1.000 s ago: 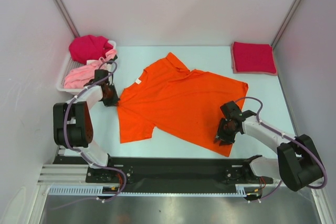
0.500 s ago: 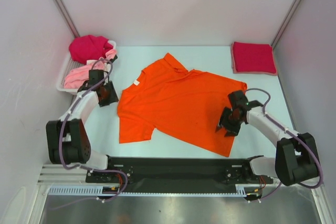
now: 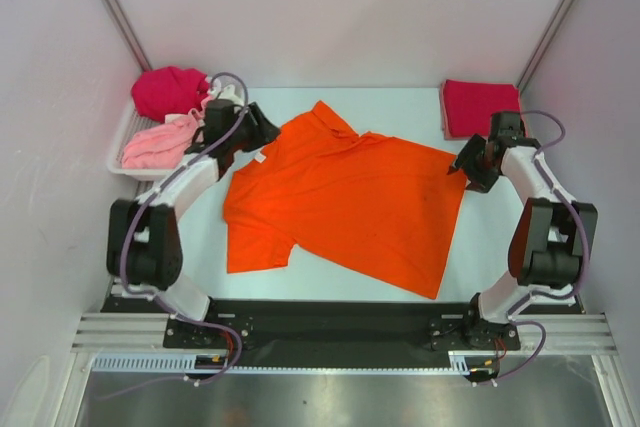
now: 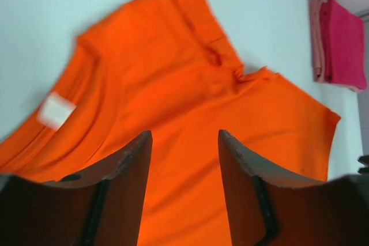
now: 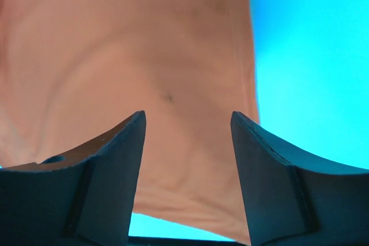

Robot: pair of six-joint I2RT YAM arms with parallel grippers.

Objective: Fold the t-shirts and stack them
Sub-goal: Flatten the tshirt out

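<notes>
The orange t-shirt (image 3: pixel 340 197) lies spread flat on the table, collar toward the left. My left gripper (image 3: pixel 256 131) hovers open at the collar, near the white label (image 4: pixel 56 109); orange cloth (image 4: pixel 173 84) shows below its empty jaws (image 4: pixel 184 136). Over the shirt's far right corner my right gripper (image 3: pixel 464 164) is also open and empty (image 5: pixel 187 116), the cloth (image 5: pixel 132 56) under it looking washed out. A folded crimson t-shirt (image 3: pixel 483 109) rests at the back right. Magenta (image 3: pixel 170 90) and pale pink (image 3: pixel 155 144) t-shirts lie crumpled in the tray.
The white tray (image 3: pixel 118 147) stands at the back left beside the left arm. White walls close in the table on three sides. The folded stack (image 4: pixel 340 41) shows a pink layer under its crimson top.
Both arms have swung from the shirt's near edges toward the back, the left to the collar, the right to the far right corner. Both sets of jaws have opened.
</notes>
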